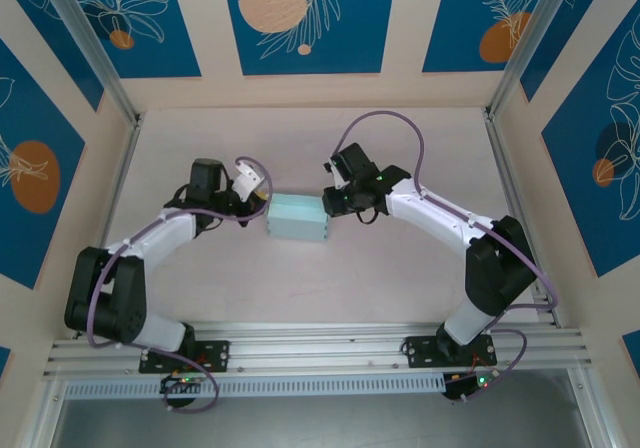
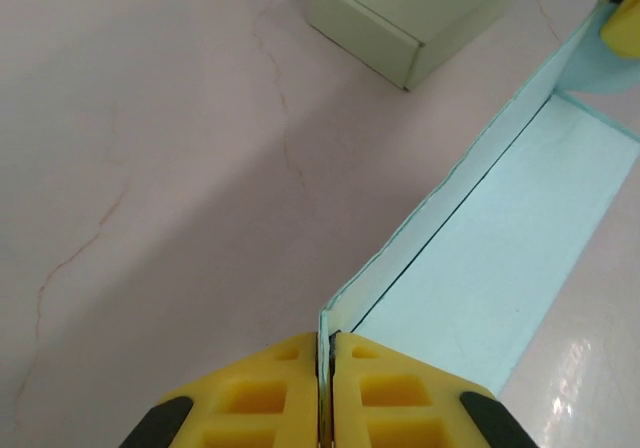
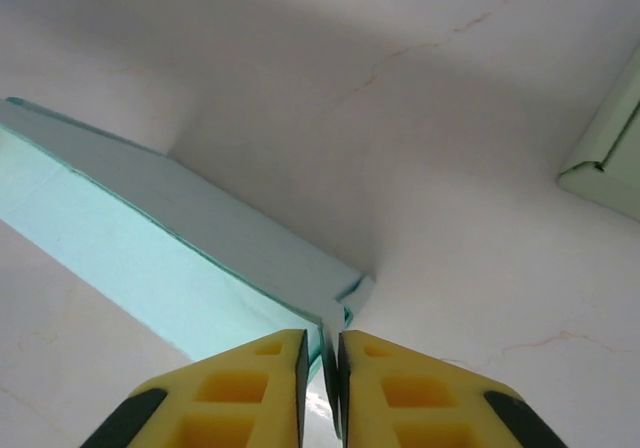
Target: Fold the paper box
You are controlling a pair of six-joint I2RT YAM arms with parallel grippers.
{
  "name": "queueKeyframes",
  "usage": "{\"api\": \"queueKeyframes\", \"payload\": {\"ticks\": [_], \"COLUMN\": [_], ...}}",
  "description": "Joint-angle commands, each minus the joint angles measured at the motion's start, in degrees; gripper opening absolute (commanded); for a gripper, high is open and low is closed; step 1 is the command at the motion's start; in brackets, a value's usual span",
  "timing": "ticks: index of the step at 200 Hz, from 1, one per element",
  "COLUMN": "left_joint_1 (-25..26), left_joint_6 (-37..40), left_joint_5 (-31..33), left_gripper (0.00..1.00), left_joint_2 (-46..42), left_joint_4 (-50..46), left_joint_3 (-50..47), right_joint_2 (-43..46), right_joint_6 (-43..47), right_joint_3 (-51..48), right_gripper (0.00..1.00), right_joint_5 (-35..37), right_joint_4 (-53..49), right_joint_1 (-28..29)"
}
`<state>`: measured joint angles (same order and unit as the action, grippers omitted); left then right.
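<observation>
At the near edge, a ribbed aluminium rail [image 1: 320, 338] carries both arm bases. In the left wrist view, the left gripper [image 2: 326, 356] has blocky yellow fingers [image 2: 262, 393] with square moulded recesses. They are pressed together on the thin upright wall of the paper box [image 2: 520, 218], so only the sheet's thickness keeps them apart. The box is smooth, pale teal paper, creased into a long shallow tray. Its side wall stands up along a sharp fold and its flat floor shows only plain paper.

In the right wrist view, the right gripper [image 3: 322, 353] has the same yellow fingers. They are nearly closed, nipping the box at its end corner, where a small folded flap juts out.

The table [image 2: 150, 168] is glossy, pinkish white and crossed by fine marble-like veins. A pale green boxy block [image 2: 390, 28] with crisp edges sits on it beyond the box.

From above, the box [image 1: 297, 218] lies in the middle of the table. The left gripper [image 1: 262, 203] touches its left end and the right gripper [image 1: 328, 204] its right end. Purple cables loop over both white arms. Farthest back, the wall carries blue panels [image 1: 300, 18] printed with white leaves and orange discs.
</observation>
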<state>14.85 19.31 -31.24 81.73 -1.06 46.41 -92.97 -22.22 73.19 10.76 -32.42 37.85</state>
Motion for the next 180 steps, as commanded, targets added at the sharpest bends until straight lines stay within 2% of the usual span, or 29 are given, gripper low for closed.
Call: {"api": "queueKeyframes", "payload": {"ticks": [1, 27, 71, 180], "left_joint_1": [2.2, 4.7, 6.6, 8.2], "left_joint_6": [-7.5, -11.1, -11.9, -12.9], "left_joint_5": [5.7, 11.9, 13.6, 16.1], "left_gripper": [0.09, 0.06, 0.06, 0.06], "left_joint_2": [-3.7, -6.1, -5.6, -5.8], "left_joint_4": [9.3, 13.2, 11.8, 14.0], "left_joint_3": [-3.9, -7.3, -7.3, -8.8], "right_joint_2": [-1.3, -2.1, -4.0, -5.9], "right_joint_6": [-1.9, -3.0, -4.0, -7.1], "right_joint_3": [2.4, 3.8, 5.4, 6.5], "right_gripper": [0.15, 0.13, 0.07, 0.03], "right_joint_5": [3.2, 4.6, 6.4, 6.2], "right_joint_4": [-1.4, -1.3, -1.3, 1.3], "right_joint_1": [0.7, 1.4, 1.9, 4.0]}}
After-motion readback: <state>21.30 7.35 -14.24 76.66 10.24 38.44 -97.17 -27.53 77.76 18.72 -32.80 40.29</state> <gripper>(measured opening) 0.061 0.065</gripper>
